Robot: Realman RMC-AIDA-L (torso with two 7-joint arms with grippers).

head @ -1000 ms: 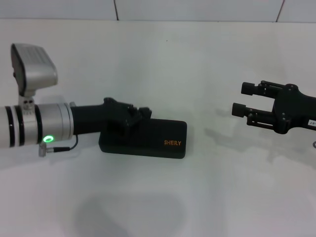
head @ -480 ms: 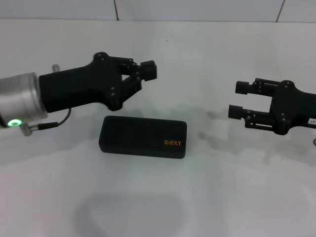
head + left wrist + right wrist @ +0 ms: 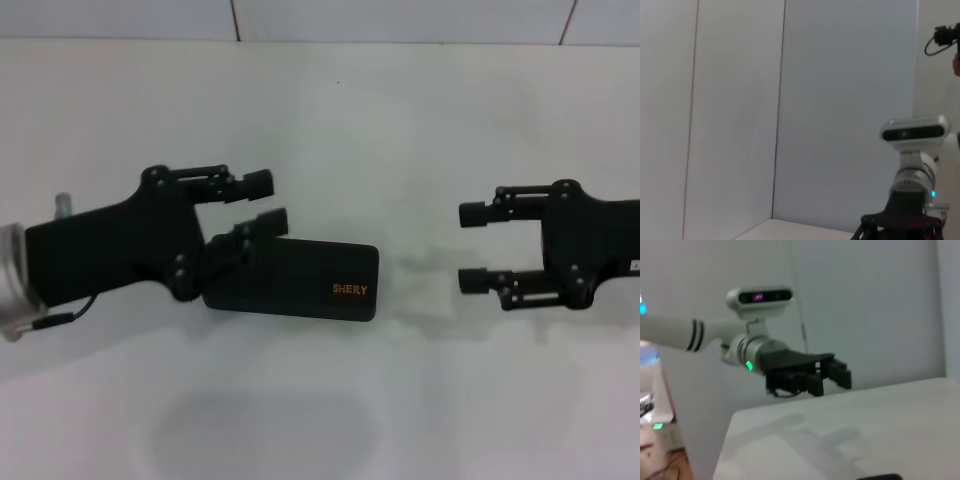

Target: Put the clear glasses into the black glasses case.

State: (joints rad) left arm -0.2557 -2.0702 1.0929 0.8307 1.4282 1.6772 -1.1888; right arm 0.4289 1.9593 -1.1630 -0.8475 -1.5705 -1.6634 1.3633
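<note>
The black glasses case [image 3: 310, 282] lies closed and flat on the white table [image 3: 400, 120], its gold "SHERY" lettering toward the right end. My left gripper [image 3: 263, 200] hovers open over the case's left end, and one finger [image 3: 268, 220] overlaps the case's back edge. It holds nothing. Farther right, my right gripper [image 3: 474, 247] is open and empty, pointing at the case from a hand's width away. The right wrist view shows the left gripper [image 3: 832, 376] above the table. The clear glasses are out of view.
A tiled white wall [image 3: 400, 18] runs along the table's far edge. The left wrist view shows wall panels and the right arm's wrist camera [image 3: 913, 132]. A sliver of the case [image 3: 880, 476] shows in the right wrist view.
My left gripper lifted off the closed case, swung up behind it, then came back high over its left end. The right gripper rotated and shifted slightly. The case stayed put.
</note>
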